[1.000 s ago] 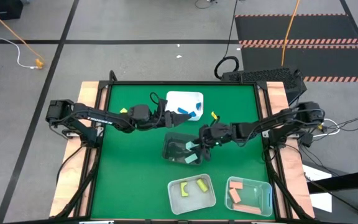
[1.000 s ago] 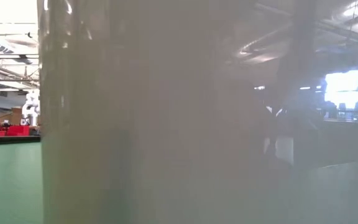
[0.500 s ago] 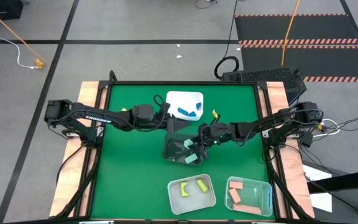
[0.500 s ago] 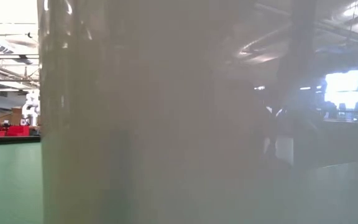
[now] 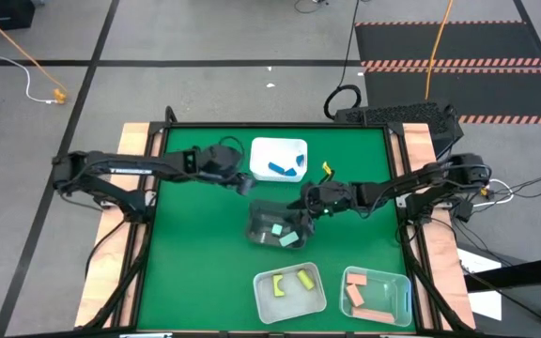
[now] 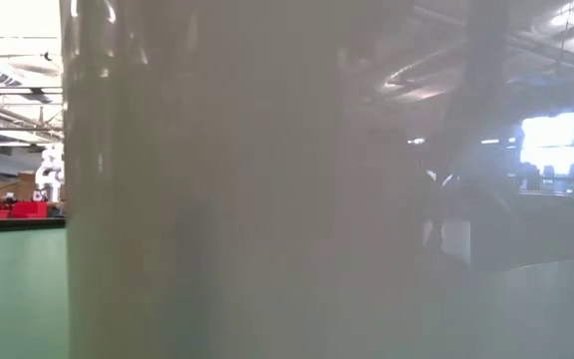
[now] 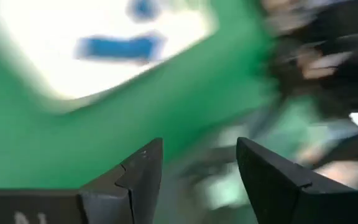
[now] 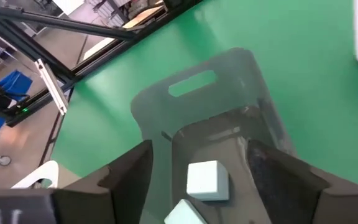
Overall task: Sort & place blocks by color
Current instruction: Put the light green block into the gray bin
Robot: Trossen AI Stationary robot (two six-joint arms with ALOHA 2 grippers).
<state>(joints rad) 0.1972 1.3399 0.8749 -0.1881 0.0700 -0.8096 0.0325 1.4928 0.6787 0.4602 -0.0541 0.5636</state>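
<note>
- Right gripper (image 5: 301,207) sits over the far-right part of the dark tub (image 5: 263,218) at mid-table. In the right wrist view its fingers (image 8: 126,168) stand spread, one on each side of the tub opening, with nothing held between them.
- Two mint green blocks (image 5: 281,235) lie inside the dark tub, close together; the right wrist view shows one cube (image 8: 207,180) lying free on the tub floor, clear of both fingers, with a second one (image 8: 185,213) just beside it.
- Left gripper (image 5: 243,183) hangs over the green mat between the white tub (image 5: 279,148) and the dark tub. In the left wrist view its fingers (image 7: 138,177) are parted by a moderate gap and empty — that view is heavily smeared.
- Blue blocks (image 5: 287,169) rest in the white tub at the far side of the table.
- Yellow blocks (image 5: 291,282) sit in a clear tub (image 5: 289,293) at the near edge; salmon pink blocks (image 5: 364,293) fill a second clear tub (image 5: 377,295) just to its right.
- Low view: blocked by a pale translucent wall right at the lens — only a strip of green mat (image 6: 18,294) shows beside it.
</note>
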